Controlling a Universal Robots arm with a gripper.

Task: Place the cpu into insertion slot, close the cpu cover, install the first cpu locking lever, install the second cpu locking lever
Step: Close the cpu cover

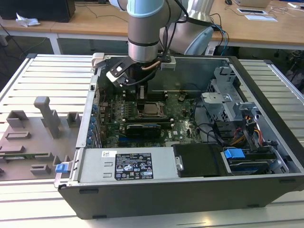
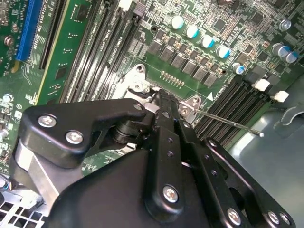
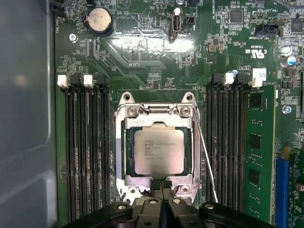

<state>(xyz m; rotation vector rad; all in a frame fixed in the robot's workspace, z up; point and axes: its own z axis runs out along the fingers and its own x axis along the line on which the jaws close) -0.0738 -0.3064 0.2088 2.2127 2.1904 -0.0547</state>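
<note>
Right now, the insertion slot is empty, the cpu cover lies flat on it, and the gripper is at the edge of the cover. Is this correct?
Not quite: the insertion slot is not empty. The first wrist view shows the cpu seated in it. The rest holds: the cpu cover lies flat around the chip, and the gripper is at the cover's edge.

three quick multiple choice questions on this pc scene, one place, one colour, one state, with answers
1. Where is the chip? A in the socket on the board; B on the table outside the case; C loose in the drive bay.
2. What colour is the fitted memory stick? A red; B green; C white.
3. How is the cover frame? A standing upright; B taken off; C lying flat around the chip.
Answers: 1 A, it sits within the socket's rim; 2 B, the stick is green; 3 C, the frame lies level around it.
</note>
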